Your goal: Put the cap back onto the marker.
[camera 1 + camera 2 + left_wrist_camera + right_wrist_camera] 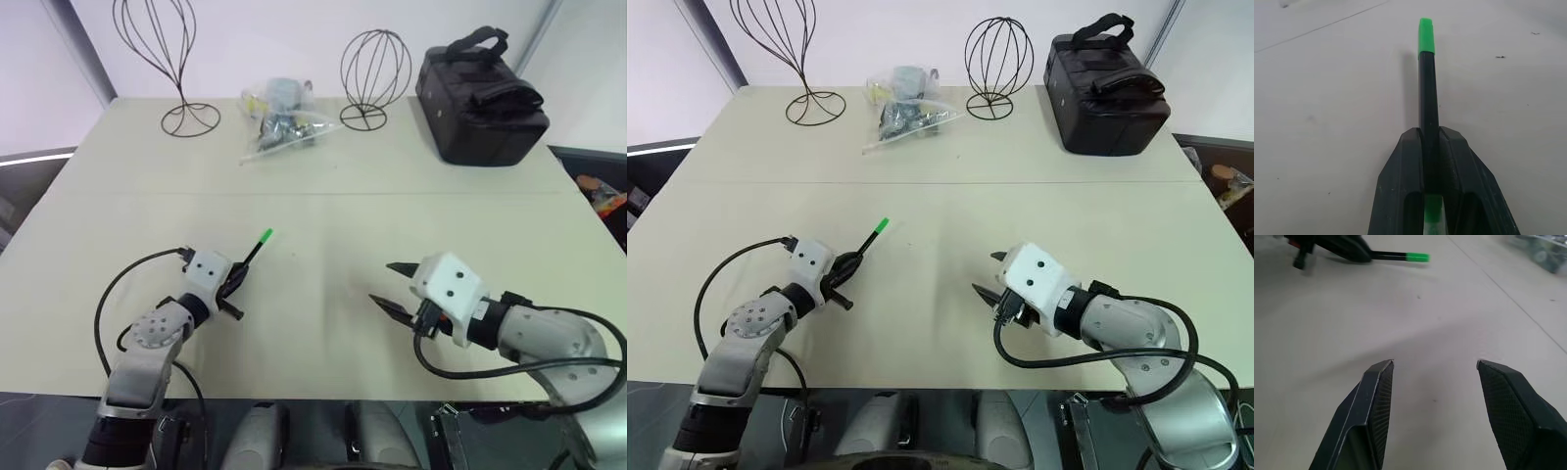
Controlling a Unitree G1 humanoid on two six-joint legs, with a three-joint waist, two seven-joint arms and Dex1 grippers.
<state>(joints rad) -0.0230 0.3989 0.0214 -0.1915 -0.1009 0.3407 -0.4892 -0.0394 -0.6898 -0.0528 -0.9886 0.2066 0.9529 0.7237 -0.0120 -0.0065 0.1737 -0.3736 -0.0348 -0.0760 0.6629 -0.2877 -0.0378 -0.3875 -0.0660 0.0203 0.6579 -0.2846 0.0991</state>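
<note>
No readable text, labels, brands or numbers anywhere.

marker (1428,103): black | cap (1426,35): bright green | table (323,294): beige | bag (478,95): black

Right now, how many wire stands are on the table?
2: one wire stand at the far left of the table, the other between the plastic bag and black bag.

Beige table (323,323) w/ bag (480,98), 2 wire stands (375,69)
</note>
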